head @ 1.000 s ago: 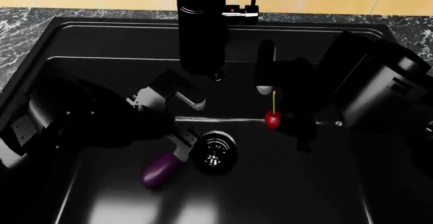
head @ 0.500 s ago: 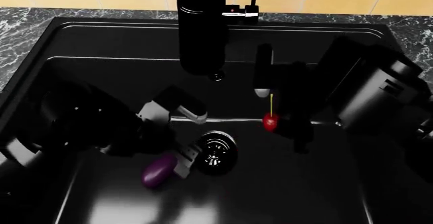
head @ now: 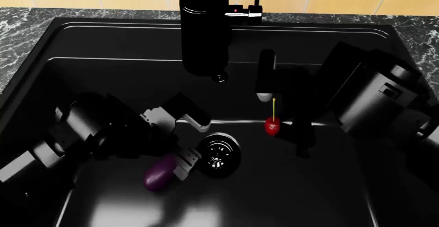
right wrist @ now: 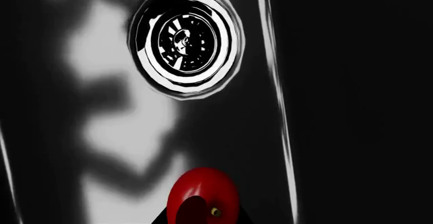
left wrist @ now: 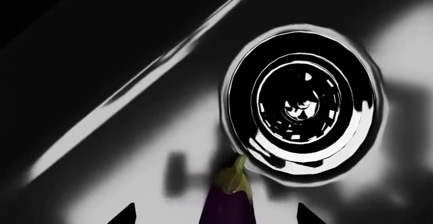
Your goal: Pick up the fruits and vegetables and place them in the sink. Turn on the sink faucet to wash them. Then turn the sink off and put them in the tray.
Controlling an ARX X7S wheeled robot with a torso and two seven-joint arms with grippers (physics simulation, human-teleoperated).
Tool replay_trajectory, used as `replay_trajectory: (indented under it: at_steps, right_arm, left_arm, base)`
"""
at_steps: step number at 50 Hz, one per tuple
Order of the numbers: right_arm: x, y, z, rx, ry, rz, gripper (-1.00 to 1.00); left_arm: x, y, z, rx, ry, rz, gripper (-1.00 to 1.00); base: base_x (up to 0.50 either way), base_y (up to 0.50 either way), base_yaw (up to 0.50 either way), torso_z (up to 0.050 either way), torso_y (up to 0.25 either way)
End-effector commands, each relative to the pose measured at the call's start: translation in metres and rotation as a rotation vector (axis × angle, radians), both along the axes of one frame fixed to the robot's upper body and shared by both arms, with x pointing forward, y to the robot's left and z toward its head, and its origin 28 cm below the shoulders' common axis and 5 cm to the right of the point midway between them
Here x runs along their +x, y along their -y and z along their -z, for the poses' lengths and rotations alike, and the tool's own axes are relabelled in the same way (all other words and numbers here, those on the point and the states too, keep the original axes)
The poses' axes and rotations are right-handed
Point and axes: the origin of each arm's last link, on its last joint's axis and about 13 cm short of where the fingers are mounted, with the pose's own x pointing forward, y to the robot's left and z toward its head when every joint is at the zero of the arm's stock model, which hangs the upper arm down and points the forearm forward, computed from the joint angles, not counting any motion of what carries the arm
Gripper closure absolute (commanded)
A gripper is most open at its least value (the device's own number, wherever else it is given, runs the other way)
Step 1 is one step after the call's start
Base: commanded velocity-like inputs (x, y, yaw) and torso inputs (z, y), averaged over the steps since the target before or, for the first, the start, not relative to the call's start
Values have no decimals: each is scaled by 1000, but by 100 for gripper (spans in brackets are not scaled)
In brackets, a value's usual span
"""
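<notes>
Head view shows both arms reaching down into the large glossy black sink basin (head: 82, 47), below the tall black cylindrical faucet (head: 204, 26). The left gripper (head: 184, 140) has slid back toward the robot over the last second, and its fingers now stand wide, one on either side of the small glossy purple eggplant (head: 158, 173). The eggplant itself has barely shifted; it lies on the sink floor just beside the drain. In the left wrist view the eggplant (left wrist: 228, 203) sits between the two dark fingertips with its green stem cap pointing at the drain (left wrist: 302, 102), and the fingers look apart from it, not clamped.

On the other side, the tiny red cherry (head: 272, 126) has crept a little lower and leftward along with the right gripper (head: 282, 118). Its thin stem runs straight up by one finger, and the right wrist view shows the cherry (right wrist: 203, 193) right at the fingertips. I cannot tell whether those jaws pinch it.

Both items are in the sink, so to my eye the placing step is nearly done and the faucet lever comes next.
</notes>
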Motion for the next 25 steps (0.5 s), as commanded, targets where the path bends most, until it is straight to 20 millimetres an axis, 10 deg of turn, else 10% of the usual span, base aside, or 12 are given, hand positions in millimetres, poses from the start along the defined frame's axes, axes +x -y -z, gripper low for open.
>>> replay_trajectory:
  at_steps: [1,25]
  right_arm:
    - [2,0,3,-2,-6,-4,100]
    - [3,-1,4,-6,-6,0,100]
  left_arm:
    - [9,1,14,3,-47,-15,-100]
    - [10,-3,27,30,-143,-81,-100]
  base:
    - [0,0,0,0,0]
    - [0,0,0,0,0]
